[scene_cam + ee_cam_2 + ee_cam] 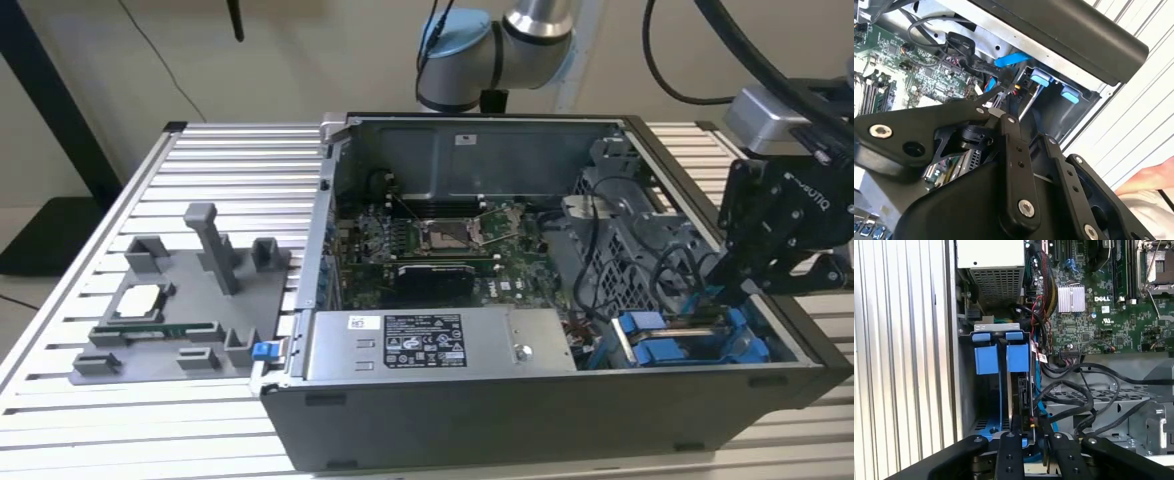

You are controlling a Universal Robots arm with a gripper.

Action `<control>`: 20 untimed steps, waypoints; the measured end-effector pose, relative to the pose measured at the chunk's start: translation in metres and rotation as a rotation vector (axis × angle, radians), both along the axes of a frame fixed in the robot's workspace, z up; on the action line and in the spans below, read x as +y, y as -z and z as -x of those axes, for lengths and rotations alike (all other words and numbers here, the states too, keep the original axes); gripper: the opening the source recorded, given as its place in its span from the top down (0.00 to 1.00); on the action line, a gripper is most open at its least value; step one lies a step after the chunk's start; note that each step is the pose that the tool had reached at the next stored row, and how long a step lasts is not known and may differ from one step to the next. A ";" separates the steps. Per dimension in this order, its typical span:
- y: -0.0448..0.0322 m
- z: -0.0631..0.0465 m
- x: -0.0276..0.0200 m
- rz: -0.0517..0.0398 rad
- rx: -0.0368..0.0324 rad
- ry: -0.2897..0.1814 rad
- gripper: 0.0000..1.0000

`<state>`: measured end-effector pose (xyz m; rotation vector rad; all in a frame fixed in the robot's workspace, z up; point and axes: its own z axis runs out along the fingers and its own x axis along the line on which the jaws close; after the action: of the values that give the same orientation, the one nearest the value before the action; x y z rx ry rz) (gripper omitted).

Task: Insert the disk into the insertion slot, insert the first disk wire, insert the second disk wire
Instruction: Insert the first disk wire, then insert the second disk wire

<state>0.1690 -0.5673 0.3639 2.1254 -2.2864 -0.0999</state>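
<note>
End effector (pixel 1029 434) reaches down into the open computer case (pixel 534 425) at the exterior view's right. Its fingers are spread open near a dark wire plug (pixel 1013 88) with thin red and yellow leads. Just beyond the fingertips, the disk (pixel 1022 385) stands on edge inside the insertion slot (pixel 694 348), with its blue carrier tab showing. Black cables (pixel 1089 390) loop beside the slot, and the green motherboard (pixel 1104 315) lies past them. The case rests on a slatted desk (pixel 80 420).
</note>
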 end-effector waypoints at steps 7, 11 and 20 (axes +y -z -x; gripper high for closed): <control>-0.0036 0.000 0.0000 0.0005 0.0000 0.000 0.00; -0.0123 0.000 0.0000 0.0004 0.0000 0.000 0.00; -0.0157 0.000 0.0000 0.0004 0.0000 0.000 0.00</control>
<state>0.1690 -0.5672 0.3797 2.1253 -2.2863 -0.0995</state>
